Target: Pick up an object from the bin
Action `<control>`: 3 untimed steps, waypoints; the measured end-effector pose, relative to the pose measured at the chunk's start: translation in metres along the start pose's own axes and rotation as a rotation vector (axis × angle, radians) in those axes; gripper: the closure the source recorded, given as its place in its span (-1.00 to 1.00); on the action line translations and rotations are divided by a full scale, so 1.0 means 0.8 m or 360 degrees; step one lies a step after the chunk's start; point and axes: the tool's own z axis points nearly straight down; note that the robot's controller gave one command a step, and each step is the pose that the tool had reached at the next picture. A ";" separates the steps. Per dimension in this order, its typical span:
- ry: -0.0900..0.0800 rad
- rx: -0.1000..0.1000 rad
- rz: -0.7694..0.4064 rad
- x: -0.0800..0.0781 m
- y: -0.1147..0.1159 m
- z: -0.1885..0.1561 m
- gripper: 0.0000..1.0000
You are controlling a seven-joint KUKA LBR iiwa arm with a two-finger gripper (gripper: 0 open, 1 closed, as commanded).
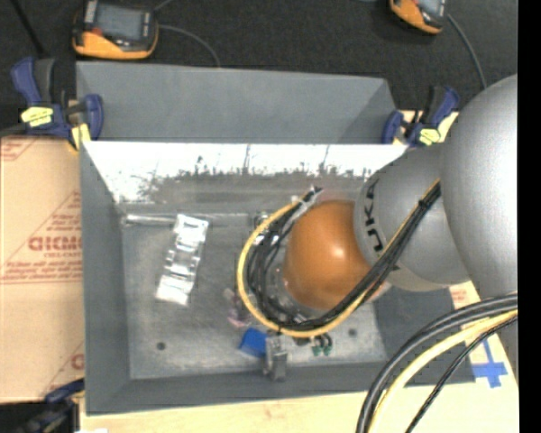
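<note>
My gripper (276,361) is low in the bin near the front wall, a little right of the middle; a small grey part of it shows below the orange cover. A small blue object (251,342) lies right beside it on its left, touching or nearly touching it. Whether the blue object is held cannot be told. A small pinkish item (233,311) lies on the floor just up and left of the blue one. A tiny green piece (321,349) sits to the right of the gripper.
A clear plastic package (182,258) lies flat on the bin floor at the left centre, well apart from the gripper. The arm with its orange cover and looped cables hangs over the right half of the bin.
</note>
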 end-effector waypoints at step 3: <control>0.0024 -0.0004 0.0187 -0.024 0.073 -0.239 1.00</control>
